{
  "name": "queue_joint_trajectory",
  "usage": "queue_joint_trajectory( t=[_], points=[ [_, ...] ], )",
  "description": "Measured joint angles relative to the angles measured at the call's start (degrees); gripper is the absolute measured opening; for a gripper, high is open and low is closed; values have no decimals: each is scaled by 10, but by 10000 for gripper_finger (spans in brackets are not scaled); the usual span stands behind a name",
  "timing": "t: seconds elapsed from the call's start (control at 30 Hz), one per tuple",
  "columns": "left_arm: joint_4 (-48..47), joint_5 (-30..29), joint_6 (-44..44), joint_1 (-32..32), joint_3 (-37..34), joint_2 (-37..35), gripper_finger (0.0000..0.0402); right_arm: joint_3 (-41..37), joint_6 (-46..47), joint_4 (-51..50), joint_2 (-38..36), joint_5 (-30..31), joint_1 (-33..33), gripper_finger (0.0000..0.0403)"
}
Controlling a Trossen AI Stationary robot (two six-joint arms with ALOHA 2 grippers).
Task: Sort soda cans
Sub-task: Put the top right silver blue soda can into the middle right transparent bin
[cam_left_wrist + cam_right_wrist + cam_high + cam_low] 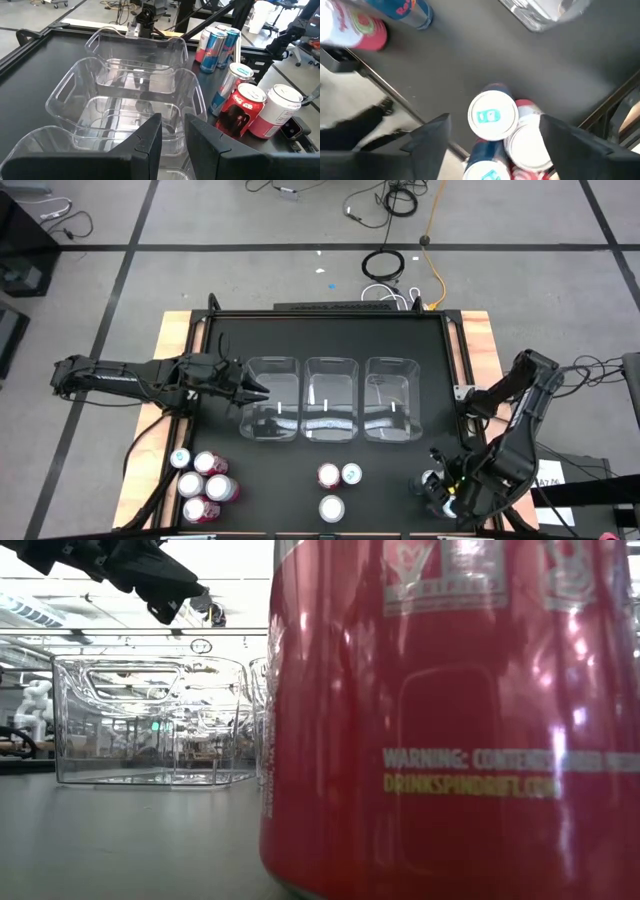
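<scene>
The soda cans stand upright on the black table (230, 345) in three groups. Several are at the near left (203, 485), three in the near middle (338, 485), and a cluster at the near right (430, 485). My right gripper (492, 142) points down over the right cluster, open. Its fingers are above a blue can with a silver top (492, 115), and they do not touch it. My left gripper (172, 142) waits level beside the left clear bin (272, 412), open a narrow gap with nothing in it.
Three clear plastic bins (331, 412) stand in a row across the table's middle, and no cans show in them. A red can (450, 720) stands right in front of the low camera. The table's near right edge (380, 85) runs close to the right cluster.
</scene>
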Motion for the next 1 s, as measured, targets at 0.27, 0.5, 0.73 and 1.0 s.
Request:
queue_joint_trajectory(
  t=[0.27,0.5,0.73,1.0],
  points=[
    [0,0,0,0,0,0,93,0,-117,33,44,-1,-24,329],
    [-1,0,1,0,0,0,93,0,-150,30,72,-48,-44,317],
    [-1,0,1,0,0,0,93,0,-152,19,83,-75,-47,315],
    [-1,0,0,0,0,0,93,-23,-152,25,83,-76,-43,315]
  ],
)
